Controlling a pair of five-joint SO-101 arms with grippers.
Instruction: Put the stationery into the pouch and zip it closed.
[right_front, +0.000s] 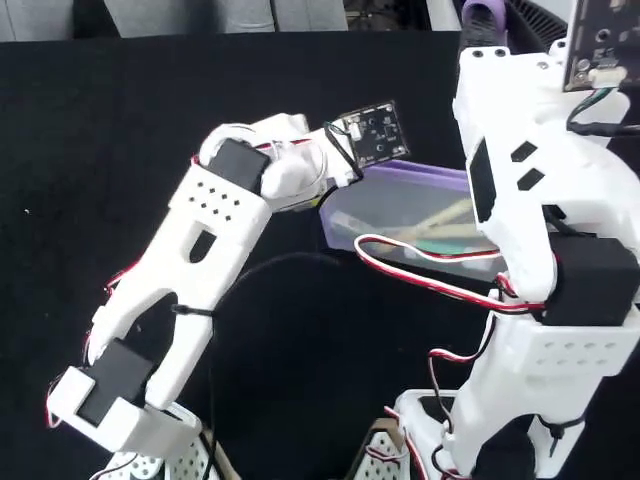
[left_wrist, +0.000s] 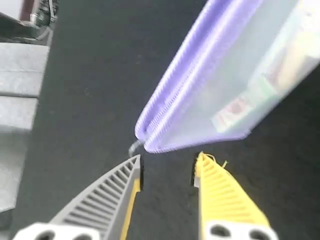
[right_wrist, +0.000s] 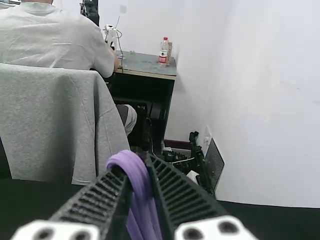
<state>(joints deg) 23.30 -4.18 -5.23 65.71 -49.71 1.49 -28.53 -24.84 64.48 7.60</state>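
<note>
A translucent pouch (right_front: 415, 212) with a purple zip edge hangs tilted above the black table, with pens and other stationery (left_wrist: 280, 65) visible inside. My left gripper (left_wrist: 167, 162) is open, its grey and yellow fingers just short of the pouch's corner (left_wrist: 150, 140), where the small metal zip pull (left_wrist: 133, 148) hangs. In the high view the left arm (right_front: 220, 220) stretches to the pouch's left end. My right gripper (right_wrist: 134, 170) is raised at the back and shut on a purple part of the pouch (right_front: 485, 14).
The table (right_front: 120, 130) is covered in black cloth. The right arm's white body (right_front: 540, 230) and its red and white cables (right_front: 430, 270) cross in front of the pouch's right half. A grey-covered chair (right_wrist: 55, 120) stands behind the table.
</note>
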